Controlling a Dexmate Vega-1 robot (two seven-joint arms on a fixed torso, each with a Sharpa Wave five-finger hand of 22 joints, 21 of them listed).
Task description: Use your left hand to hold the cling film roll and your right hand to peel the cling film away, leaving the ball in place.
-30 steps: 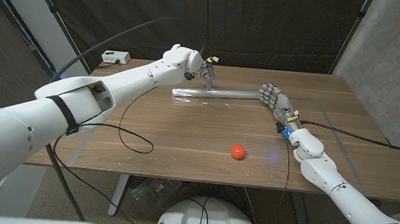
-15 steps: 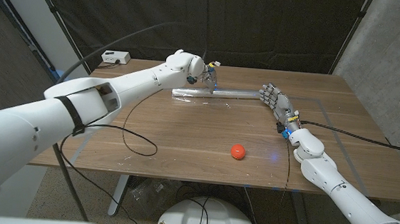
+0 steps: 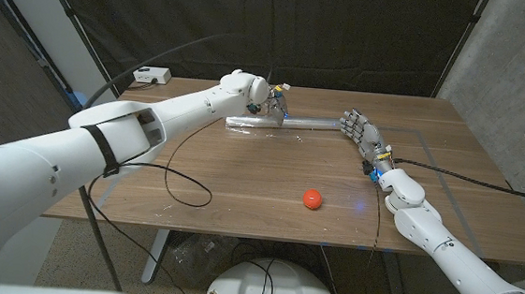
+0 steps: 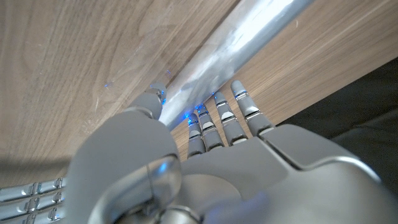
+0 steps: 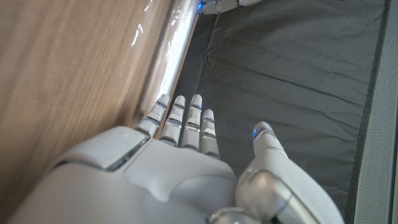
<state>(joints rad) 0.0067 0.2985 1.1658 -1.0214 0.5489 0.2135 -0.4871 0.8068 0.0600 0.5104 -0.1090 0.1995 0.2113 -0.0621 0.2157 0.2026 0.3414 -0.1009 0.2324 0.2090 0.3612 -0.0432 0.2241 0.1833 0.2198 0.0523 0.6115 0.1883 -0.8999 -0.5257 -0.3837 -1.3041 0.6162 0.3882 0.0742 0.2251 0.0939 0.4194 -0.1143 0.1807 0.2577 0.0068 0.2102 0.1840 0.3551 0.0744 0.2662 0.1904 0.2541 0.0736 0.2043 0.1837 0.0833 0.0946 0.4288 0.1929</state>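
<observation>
- Head view: the cling film roll (image 3: 283, 123) lies lengthwise along the far part of the wooden bench (image 3: 241, 178), a thin, shiny tube, with a little loose film gleaming on the wood beside it.
- The left hand (image 3: 273, 102) is over the roll near its middle; in the left wrist view its fingers (image 4: 214, 121) lie on one side of the tube and the thumb on the other, spread around it. Whether they grip it yet, I cannot tell.
- The right hand (image 3: 358, 131) stands at the roll's right end, fingers straight and apart, holding nothing; its fingertips (image 5: 180, 109) are just beside the tube's end.
- The orange ball (image 3: 312, 199) sits well apart, nearer the front edge.
- Judged by its look, the roll is light and stiff but smooth, so it would likely roll or slip unless clamped firmly around the tube.
- The film is thin, clingy and easily torn; the loose edge is probably the place to pinch it.
</observation>
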